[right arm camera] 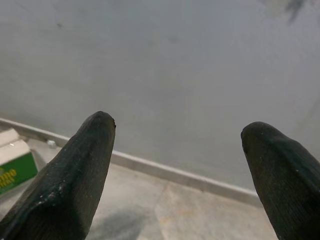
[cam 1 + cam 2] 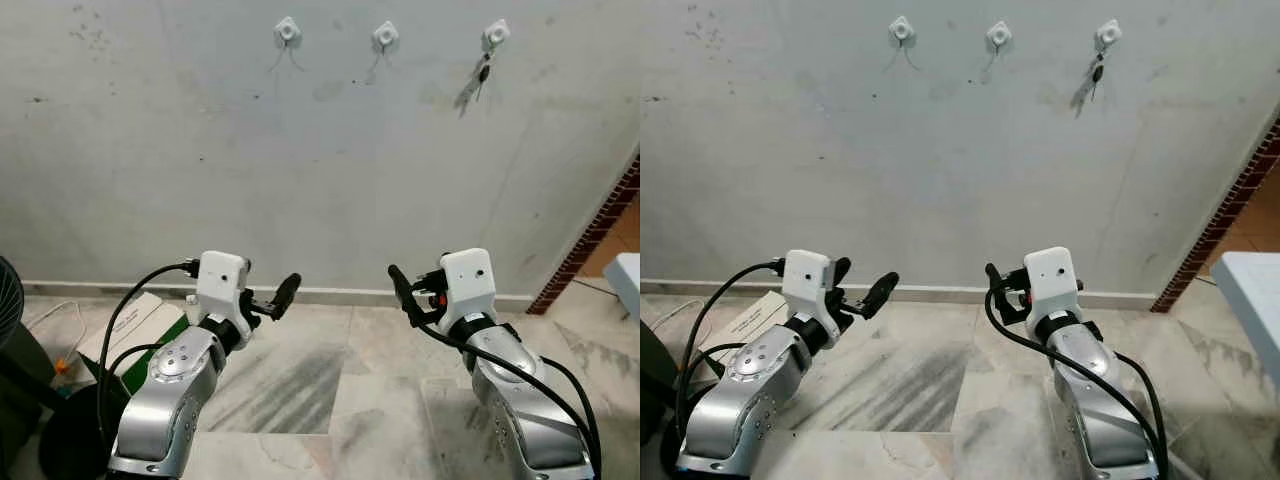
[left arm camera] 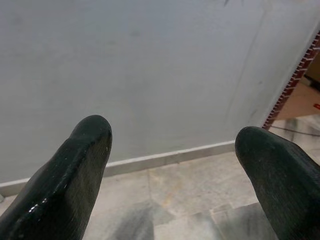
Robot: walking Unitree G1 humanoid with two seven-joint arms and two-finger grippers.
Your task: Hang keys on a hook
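The left gripper (image 3: 172, 165) is hovering with black fingers spread wide over the marbled floor, and the right gripper (image 1: 177, 165) likewise, while the dark keys (image 2: 474, 84) are hanging from the rightmost white wall hook (image 2: 495, 35).

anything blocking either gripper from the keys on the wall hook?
Nothing visible does. The keys hang from the right hook on bare wall; the left gripper and right gripper sit open, well below.
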